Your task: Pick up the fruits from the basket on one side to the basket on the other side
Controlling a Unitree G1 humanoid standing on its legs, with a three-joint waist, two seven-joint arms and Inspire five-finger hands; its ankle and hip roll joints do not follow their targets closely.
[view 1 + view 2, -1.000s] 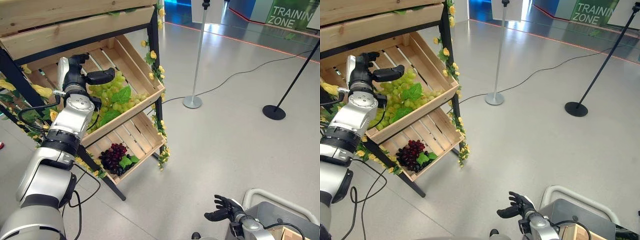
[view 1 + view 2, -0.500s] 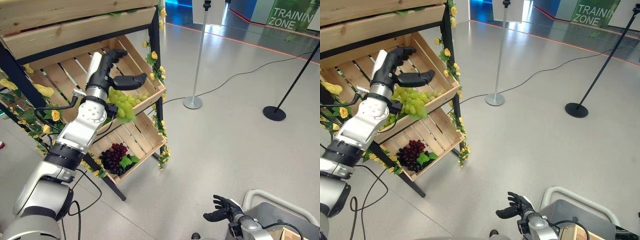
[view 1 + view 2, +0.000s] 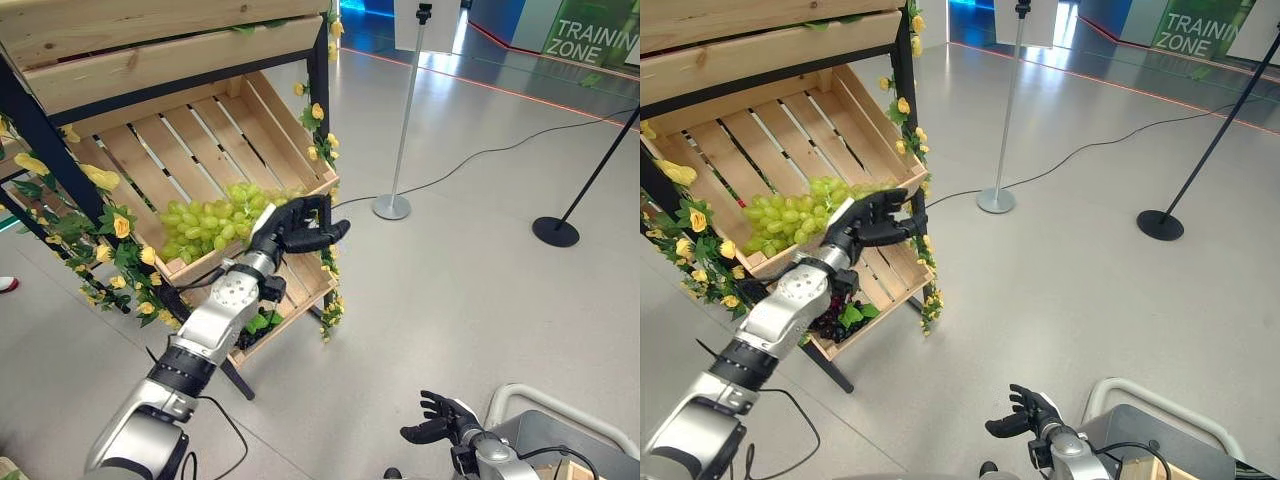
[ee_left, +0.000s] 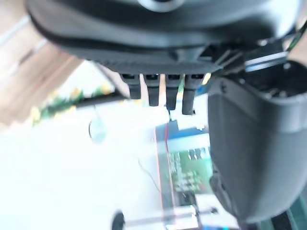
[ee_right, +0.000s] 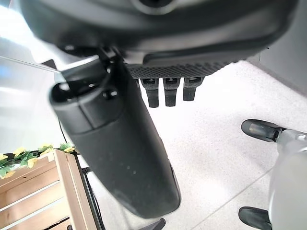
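A bunch of green grapes [image 3: 205, 220] lies against the front board of the upper wooden crate [image 3: 170, 150] on the rack. My left hand [image 3: 300, 225] hangs just outside that crate's front right corner, to the right of the grapes. It is open, its fingers [image 4: 158, 91] are bent towards the thumb, and nothing is in it. Purple grapes [image 3: 830, 318] with a green leaf lie in the lower crate [image 3: 300, 275], mostly hidden behind my left forearm. My right hand [image 3: 435, 425] stays low above the floor, open and spread, holding nothing.
Yellow flower garlands trim the rack's black posts [image 3: 325, 150]. A silver stanchion [image 3: 391, 207] and a black stanchion base [image 3: 557, 232] stand on the grey floor, with a cable [image 3: 480, 155] between them. A grey cart with a white rail [image 3: 560, 420] is at the lower right.
My left hand has come out of the upper crate, down and rightward past its front corner. The green grapes now lie against the front board. The view has shifted slightly.
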